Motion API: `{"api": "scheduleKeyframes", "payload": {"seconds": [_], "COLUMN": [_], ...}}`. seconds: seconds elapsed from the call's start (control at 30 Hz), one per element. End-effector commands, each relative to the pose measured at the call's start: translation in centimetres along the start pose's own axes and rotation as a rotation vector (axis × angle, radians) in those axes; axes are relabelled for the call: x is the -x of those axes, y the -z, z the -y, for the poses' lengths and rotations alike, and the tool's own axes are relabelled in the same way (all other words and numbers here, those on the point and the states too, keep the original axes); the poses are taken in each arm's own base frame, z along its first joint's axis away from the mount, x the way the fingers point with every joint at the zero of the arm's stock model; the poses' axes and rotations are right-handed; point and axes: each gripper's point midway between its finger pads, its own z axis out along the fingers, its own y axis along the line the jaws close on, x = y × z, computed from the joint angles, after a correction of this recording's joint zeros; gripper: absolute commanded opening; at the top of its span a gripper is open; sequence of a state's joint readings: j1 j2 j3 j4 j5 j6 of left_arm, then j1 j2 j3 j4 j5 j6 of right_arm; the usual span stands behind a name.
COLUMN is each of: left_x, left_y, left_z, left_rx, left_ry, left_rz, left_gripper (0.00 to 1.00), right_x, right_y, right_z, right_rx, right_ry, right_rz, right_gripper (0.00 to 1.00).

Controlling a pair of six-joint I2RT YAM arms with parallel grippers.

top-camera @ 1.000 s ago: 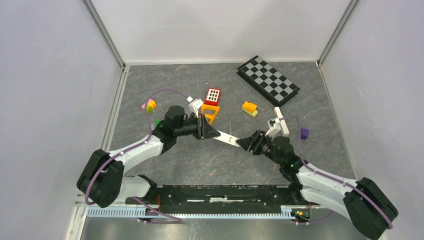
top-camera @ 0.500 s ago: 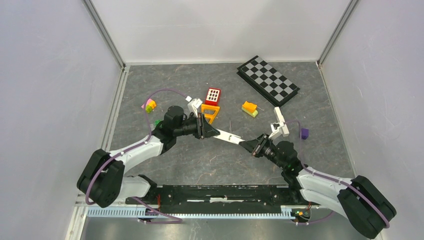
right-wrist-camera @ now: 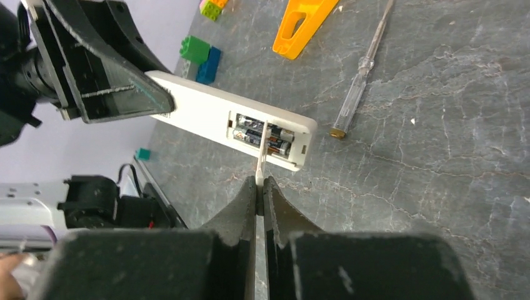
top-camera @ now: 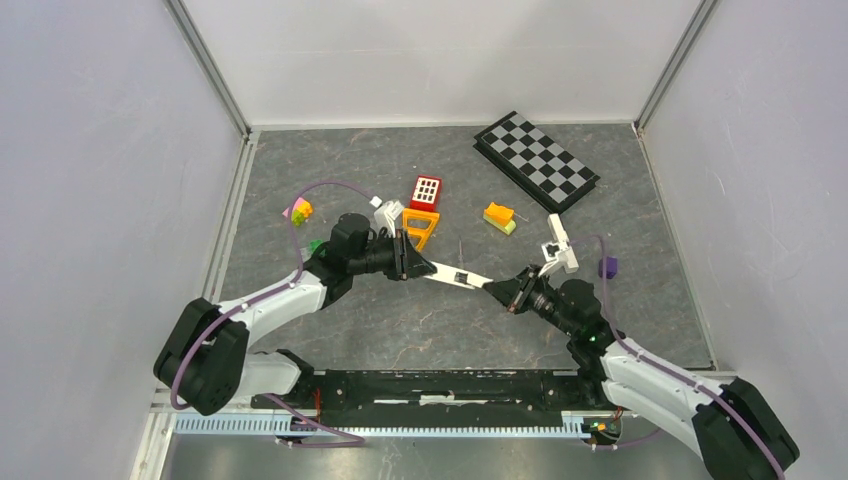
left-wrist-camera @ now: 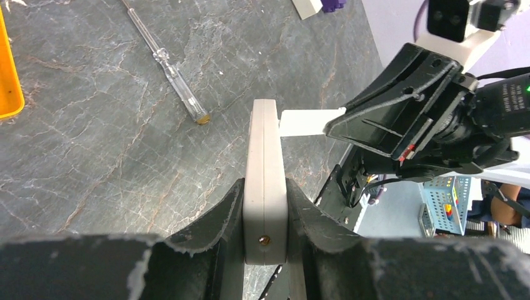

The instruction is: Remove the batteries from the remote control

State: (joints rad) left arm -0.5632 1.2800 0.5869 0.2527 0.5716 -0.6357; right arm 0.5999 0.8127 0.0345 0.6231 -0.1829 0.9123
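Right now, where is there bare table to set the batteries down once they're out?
Best: the bare table between the remote and the black base rail. Also the far strip left of the checkerboard. Crowded: behind the remote, among the orange frame, red block and screwdriver.

Both arms point(top-camera: 640, 372) show white links point(top-camera: 275, 297), black joints point(top-camera: 200, 355), purple cables point(top-camera: 325, 183); left gripper point(top-camera: 428, 268) and right gripper point(top-camera: 494, 289) seem black plastic.
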Motion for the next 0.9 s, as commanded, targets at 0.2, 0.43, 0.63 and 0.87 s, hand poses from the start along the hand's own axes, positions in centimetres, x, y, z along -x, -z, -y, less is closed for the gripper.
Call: {"api": "scheduleKeyframes", "payload": {"seconds": [0.2, 0.43, 0.63, 0.87], "left_x": [1.3, 1.1, 1.1, 1.1], "left_y": [-0.7, -0.9, -0.7, -0.7], "left_z": [0.4, 0.5, 0.4, 0.3], "left_rx": [-0.017, -0.029, -0.019, -0.011], "left_ry": [-0.037, -0.021, -0.025, -0.025], "left_rz": [0.032, 0.025, 0.026, 0.028], "left_gripper": [0.02, 0.02, 0.02, 0.02], "right_x": [-7.0, -8.3, -8.8, -9.0], "right_y": [2.9, 2.6, 2.7, 3.4], "right_z": [-2.1, 2.3, 4.1, 3.4], "right_rx": [0.210, 0.010, -0.081, -0.047], "right_ry": [0.196, 0.149, 0.124, 0.141], "right_rz": [-0.466, -0.469, -0.473, -0.503], "right_gripper": [0.00, 0.00, 0.12, 0.29]}}
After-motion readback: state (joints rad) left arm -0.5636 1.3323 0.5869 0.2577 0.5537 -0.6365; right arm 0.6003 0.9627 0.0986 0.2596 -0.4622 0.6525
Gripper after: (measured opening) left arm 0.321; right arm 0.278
